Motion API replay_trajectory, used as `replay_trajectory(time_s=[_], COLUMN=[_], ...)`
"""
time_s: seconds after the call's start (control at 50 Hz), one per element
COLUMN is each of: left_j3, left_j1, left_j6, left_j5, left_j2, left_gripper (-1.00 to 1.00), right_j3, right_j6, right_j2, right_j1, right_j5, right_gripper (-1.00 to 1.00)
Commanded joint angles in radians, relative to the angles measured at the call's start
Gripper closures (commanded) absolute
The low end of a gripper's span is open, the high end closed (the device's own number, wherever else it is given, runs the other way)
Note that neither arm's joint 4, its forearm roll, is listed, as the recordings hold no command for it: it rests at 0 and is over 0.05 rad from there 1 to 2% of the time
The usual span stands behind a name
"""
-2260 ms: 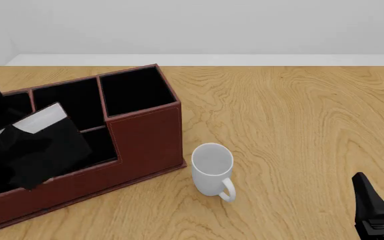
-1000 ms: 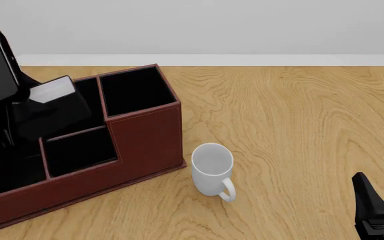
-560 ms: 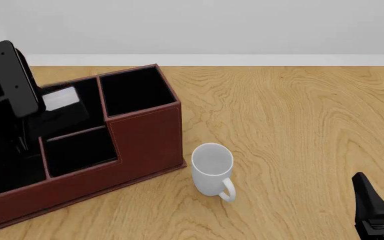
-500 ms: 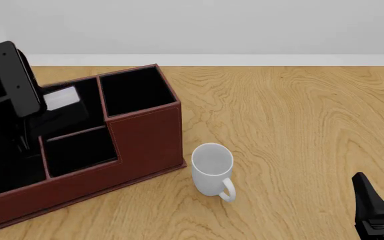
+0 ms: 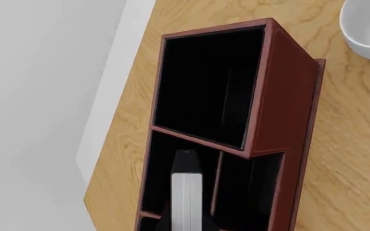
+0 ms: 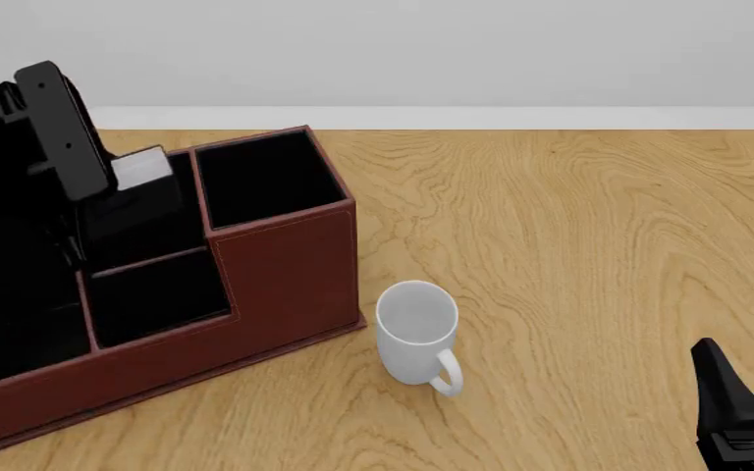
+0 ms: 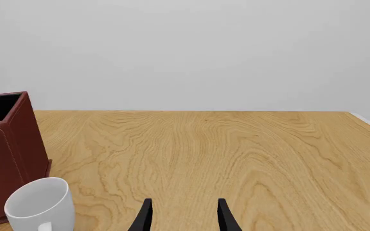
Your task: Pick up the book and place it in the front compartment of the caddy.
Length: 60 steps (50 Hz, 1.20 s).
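The caddy (image 6: 286,280) is a big reddish-brown organiser with black-lined compartments at the table's left; it also shows in the left wrist view (image 5: 288,101) and the right wrist view (image 7: 8,154). My left gripper (image 6: 99,188) is shut on the book (image 6: 144,208), black with a white page edge (image 5: 186,202). It holds the book nearly on edge above the caddy's middle compartments, behind the low front ones. I cannot tell whether the book touches a divider. My right gripper (image 7: 183,219) is open and empty, low at the front right (image 6: 741,412).
A white mug (image 6: 416,332) stands on the wooden table just right of the caddy's front corner; it also shows in the right wrist view (image 7: 37,208). A white wall runs along the table's far edge.
The left arm has carried the book from low over the front compartment up, back and to the right, turning it more upright. The right arm and the mug have not moved.
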Motion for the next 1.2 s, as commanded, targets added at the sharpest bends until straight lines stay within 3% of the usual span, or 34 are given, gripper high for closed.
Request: replay_trajectory(time_s=[0.02, 0.3, 0.66, 1.2], left_j3=[0.014, 0.079, 0.082, 0.043], left_j1=[0.001, 0.004, 0.049, 0.103], left_j6=[0.001, 0.006, 0.047, 0.048], left_j5=[-0.068, -0.119, -0.209, -0.309], left_j2=[0.048, 0.071, 0.141, 0.283], left_gripper=[1.00, 1.00, 1.00, 1.00], right_j3=[0.000, 0.000, 0.000, 0.000], right_j6=[0.000, 0.000, 0.000, 0.000], right_j2=[0.000, 0.000, 0.000, 0.000], right_j1=[0.000, 0.000, 0.000, 0.000], right_j5=[0.000, 0.000, 0.000, 0.000], right_gripper=[-1.00, -1.00, -1.00, -1.00])
